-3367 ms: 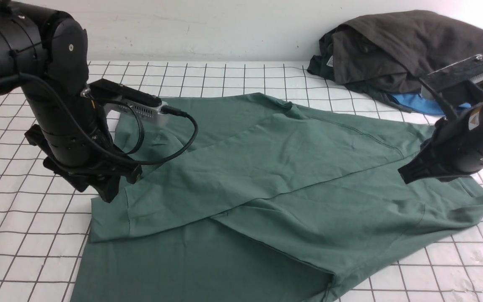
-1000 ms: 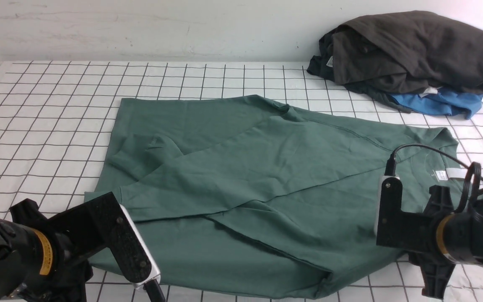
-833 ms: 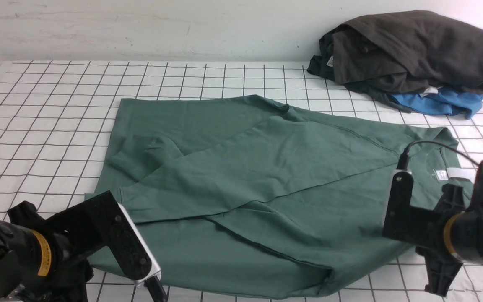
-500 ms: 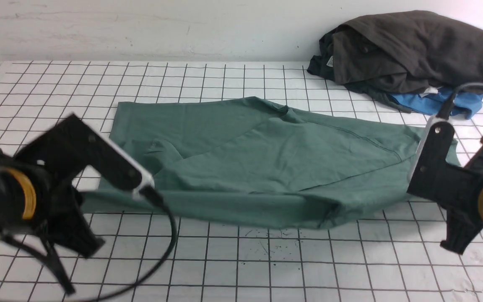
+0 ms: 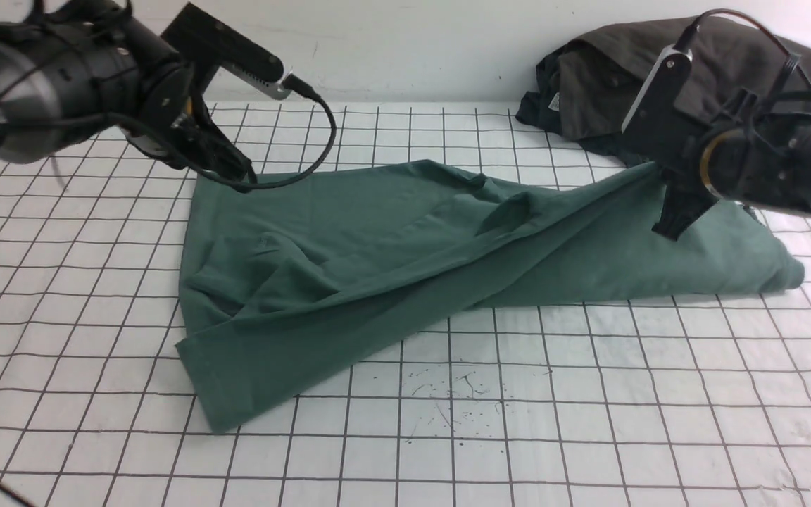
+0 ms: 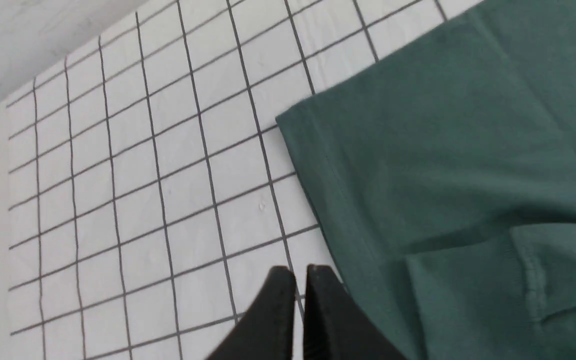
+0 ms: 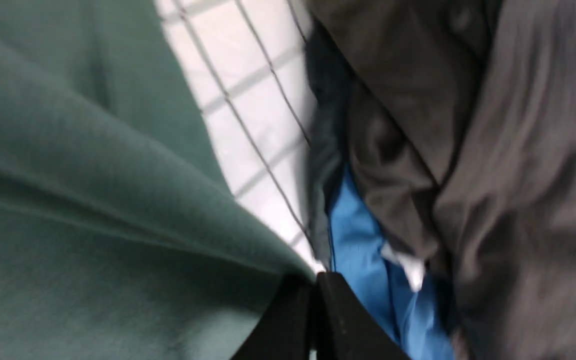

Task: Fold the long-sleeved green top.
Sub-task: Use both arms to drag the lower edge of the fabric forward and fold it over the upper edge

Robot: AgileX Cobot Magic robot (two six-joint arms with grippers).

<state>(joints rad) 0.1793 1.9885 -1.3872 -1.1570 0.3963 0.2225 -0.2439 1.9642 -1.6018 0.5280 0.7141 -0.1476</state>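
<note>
Dull green cotton long-sleeved top (image 5: 405, 239), rumpled, centre of white gridded table (image 5: 518, 422).
Right gripper (image 7: 313, 282) clamps its 2 o'clock edge; left gripper (image 6: 300, 272) closed empty by 10 o'clock corner; room at 6.

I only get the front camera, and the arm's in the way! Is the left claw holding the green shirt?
Observer: No. Its wrist camera shows the left gripper shut on nothing, over the white grid table, just beside the edge of the green long-sleeved top.
Kid: And the other one?
Observer: The right gripper is shut on a pinch of the green cloth.
Kid: What's hiding behind that arm?
Observer: A bright blue garment, tucked under the dark grey garments.
</note>
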